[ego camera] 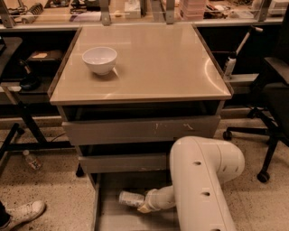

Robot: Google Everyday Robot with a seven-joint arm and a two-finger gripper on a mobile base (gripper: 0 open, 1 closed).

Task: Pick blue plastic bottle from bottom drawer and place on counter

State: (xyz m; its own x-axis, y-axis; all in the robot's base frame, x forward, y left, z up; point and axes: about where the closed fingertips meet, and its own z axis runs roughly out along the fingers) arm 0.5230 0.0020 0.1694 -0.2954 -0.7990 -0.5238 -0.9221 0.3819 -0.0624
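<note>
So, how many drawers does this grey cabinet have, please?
3: a scratched grey drawer under the beige counter, a plain middle drawer, and the grey bottom drawer, with the gripper holding the pale plastic bottle.

The cream gripper point(143, 205) sits in the grey bottom drawer point(106, 214), with the pale, white-labelled blue plastic bottle point(130, 198) at its jaws. Above them are the glossy beige counter point(158, 67) and the white bowl point(100, 59).

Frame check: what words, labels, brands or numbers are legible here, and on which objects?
Nothing is legible.
Whitish label on the small pale plastic bottle held up in the grey bottom drawer: print too blurred to read.
The pale boxes at the rear: markings too small to read.
The gripper, at the bottle's end inside that drawer: no markings visible.
</note>
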